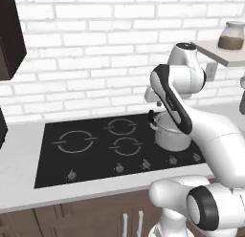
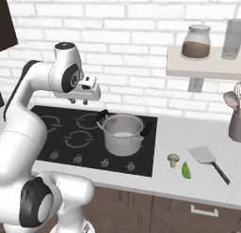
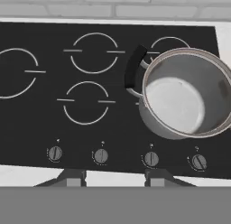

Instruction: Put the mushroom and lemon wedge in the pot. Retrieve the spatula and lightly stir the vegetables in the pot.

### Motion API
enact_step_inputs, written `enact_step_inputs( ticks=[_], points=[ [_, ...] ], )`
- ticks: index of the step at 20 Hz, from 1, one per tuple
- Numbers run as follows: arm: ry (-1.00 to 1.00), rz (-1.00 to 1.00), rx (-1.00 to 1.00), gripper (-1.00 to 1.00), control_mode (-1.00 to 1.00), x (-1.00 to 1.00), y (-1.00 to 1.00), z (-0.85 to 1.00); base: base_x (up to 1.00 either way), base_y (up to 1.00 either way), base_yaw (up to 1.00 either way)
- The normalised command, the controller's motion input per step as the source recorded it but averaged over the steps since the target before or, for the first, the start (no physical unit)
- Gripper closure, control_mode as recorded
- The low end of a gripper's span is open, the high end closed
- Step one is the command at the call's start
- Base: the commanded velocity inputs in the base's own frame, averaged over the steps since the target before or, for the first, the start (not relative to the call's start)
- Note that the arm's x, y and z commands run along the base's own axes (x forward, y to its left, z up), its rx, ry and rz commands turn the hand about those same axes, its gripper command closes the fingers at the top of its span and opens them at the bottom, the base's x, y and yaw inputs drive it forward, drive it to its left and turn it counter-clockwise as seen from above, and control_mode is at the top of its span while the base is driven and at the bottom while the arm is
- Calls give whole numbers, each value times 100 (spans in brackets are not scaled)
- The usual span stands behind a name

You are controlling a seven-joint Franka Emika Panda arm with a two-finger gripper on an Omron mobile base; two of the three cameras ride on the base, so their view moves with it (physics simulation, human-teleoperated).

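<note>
Pot [image 2: 123, 133]: shiny steel, two black side handles, upright on the right part of the black cooktop [image 2: 61, 128], nothing inside. Mushroom [image 2: 173, 159]: on the white counter [image 2: 188, 133] right of the cooktop. Lemon wedge [image 2: 186, 170]: just beside the mushroom, nearer the counter edge. Spatula [image 2: 209, 161]: flat on the counter, right of both. Gripper [image 2: 79, 102]: above the cooktop, left of the pot, fingers spread apart, holding nothing. Jar [image 2: 196, 41]: on the wall shelf [image 2: 197, 67].

counter [image 2: 197, 133] — mushroom [image 2: 173, 159], lemon wedge [image 2: 186, 170], spatula [image 2: 209, 160] | cooktop [image 2: 56, 133] — pot [image 2: 123, 134], seemingly empty
</note>
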Motion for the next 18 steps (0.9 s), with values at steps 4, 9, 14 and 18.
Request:
enact_step_inputs(
  ticks=[4,9,14,18],
  points=[
    [0,0,0,-100,100,0,0,0,0,-7,0],
    [0,0,0,-100,100,0,0,0,0,-61,0],
    [0,0,0,-100,100,0,0,0,0,-71,0],
    [0,0,0,-100,100,0,0,0,0,-58,0]
  ],
)
